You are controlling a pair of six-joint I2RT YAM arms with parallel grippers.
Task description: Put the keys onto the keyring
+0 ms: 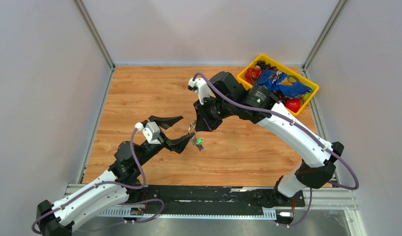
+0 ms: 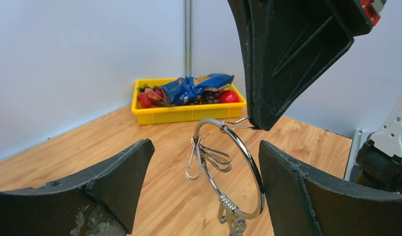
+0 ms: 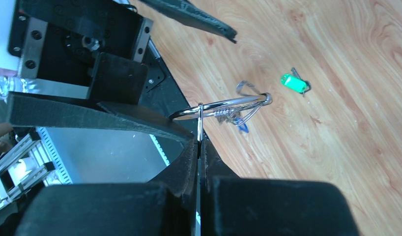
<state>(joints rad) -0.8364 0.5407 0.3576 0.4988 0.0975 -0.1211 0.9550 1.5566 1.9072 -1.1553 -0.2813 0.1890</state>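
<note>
Gripped by one of its small wire clips in the tightly clenched right jaws: the keyring (image 3: 223, 103), a thin, bright steel wire loop with a short coiled wrap on one side. Held on edge above the wooden surface (image 1: 140, 93), clear of the boards. Hanging from the loop, a small bunch of bent wire clips (image 2: 209, 160) and, at the low end, a sliver of blue tag (image 3: 243, 128), mostly hidden behind the wire. Lying flat on the surface near the loop and apart from it: the green-tagged key (image 3: 294, 82), bright green plastic with a small dark metal piece at one end. Released and spread wide, the left jaws, one finger on each side of the loop in the left wrist view; wire running just beside one finger, contact hard to tell. Off in the far right corner, a yellow tray (image 2: 189, 114) heaped with a blue snack bag (image 2: 194, 87) and red fruit (image 2: 228, 97).
</note>
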